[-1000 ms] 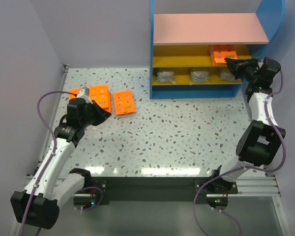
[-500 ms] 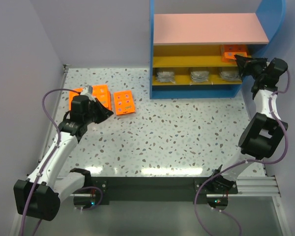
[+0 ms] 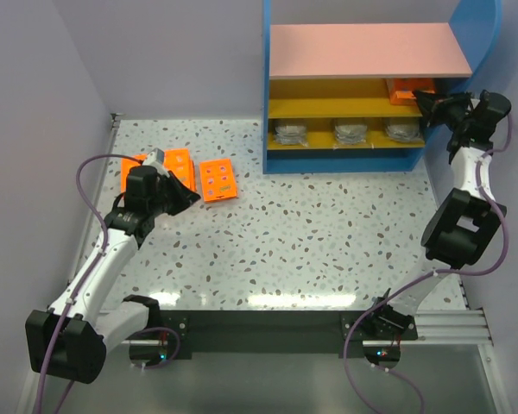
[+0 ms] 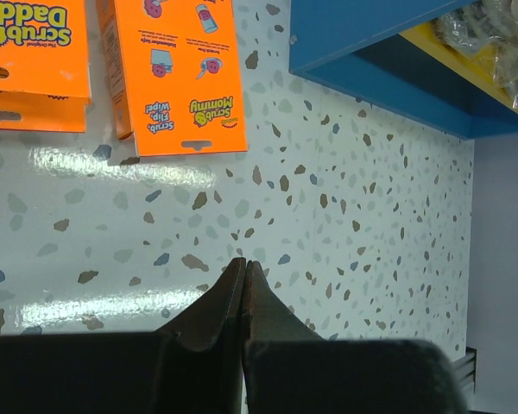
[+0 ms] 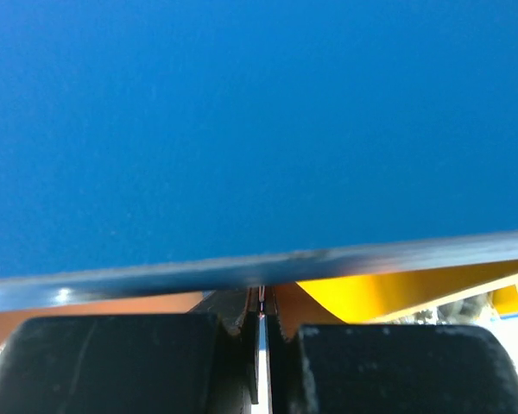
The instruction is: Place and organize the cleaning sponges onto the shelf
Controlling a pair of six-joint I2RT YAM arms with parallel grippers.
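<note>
The shelf stands at the back right. Three grey pads lie on its lower yellow board. My right gripper is shut on the thin edge of an orange pack at the far right end of the upper yellow board. In the right wrist view the shelf's blue side fills the frame above my right gripper. Several orange packs lie on the table at the left. My left gripper is shut and empty just in front of them. In the left wrist view the left gripper sits below a pack.
The speckled table stretches between the loose packs and the shelf. Its blue base shows at the upper right of the left wrist view. A grey wall stands close on the left, and the shelf's blue side panel sits right beside my right arm.
My right gripper has carried the orange pack to the right along the upper yellow board, to its far right end. My left arm has shifted only slightly.
</note>
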